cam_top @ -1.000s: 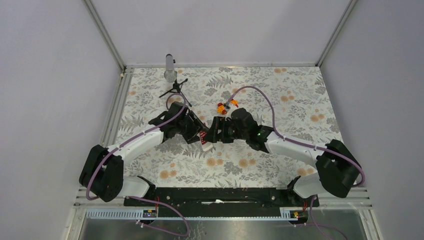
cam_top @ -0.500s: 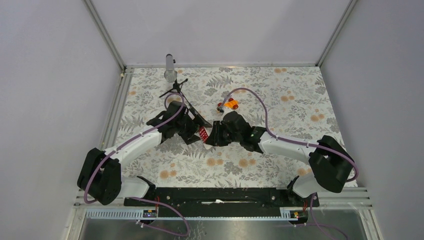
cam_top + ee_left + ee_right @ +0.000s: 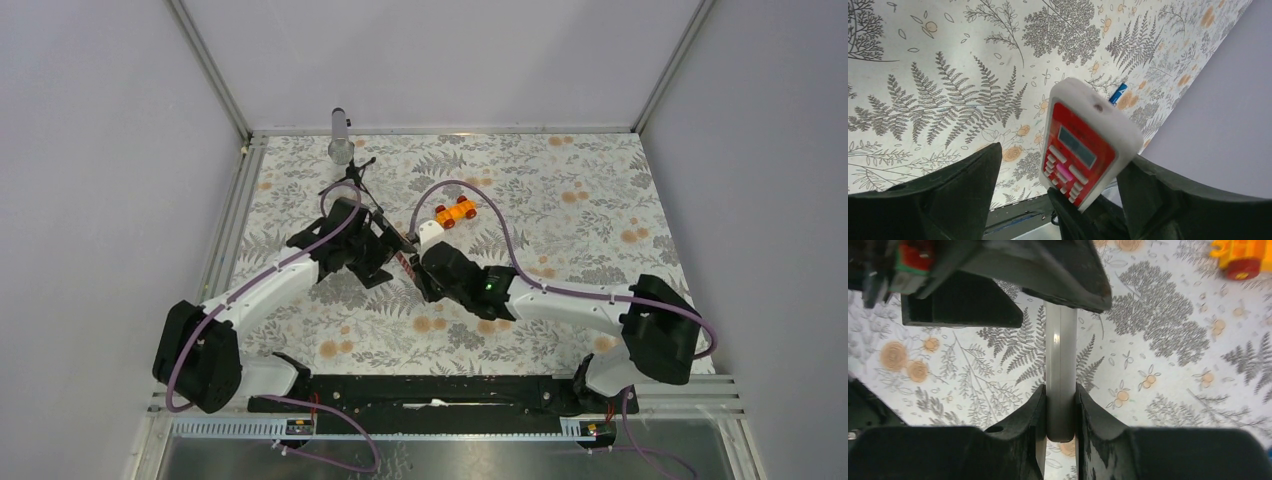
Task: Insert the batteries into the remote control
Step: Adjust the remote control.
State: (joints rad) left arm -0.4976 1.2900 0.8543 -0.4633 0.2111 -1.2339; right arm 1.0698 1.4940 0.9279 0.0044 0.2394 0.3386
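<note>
Closed with the right gripper (image 3: 1060,390) on the remote control (image 3: 1087,145), both dark fingers (image 3: 1034,420) pressed flat against its front and back, near one short end. Held in this way over the floral tablecloth (image 3: 560,190), tilted, and lifted off the cloth as far as can be seen. Red front panel, with small buttons and a little screen, turned toward the left wrist camera. Around the handset, spread wide and gripping nothing, the left gripper (image 3: 1060,160). One finger (image 3: 955,187) well apart from the remote on one side, the other close beside the white edge on the other side; cannot tell whether touching there. From above, both grippers close together near the middle of the table, with only a small red strip of the remote visible between them. On the cloth behind the remote, in the left wrist view, a short piece of the blue battery (image 3: 1118,93), mostly hidden by the white body and lying apart from the handset. Further back and a little to the right, the orange toy car (image 3: 455,211), alone on the cloth, near the right arm's purple cable (image 3: 500,215). At the far left part of the table, a small black stand (image 3: 348,178) with thin legs, and just behind it a grey tube (image 3: 340,135).
</note>
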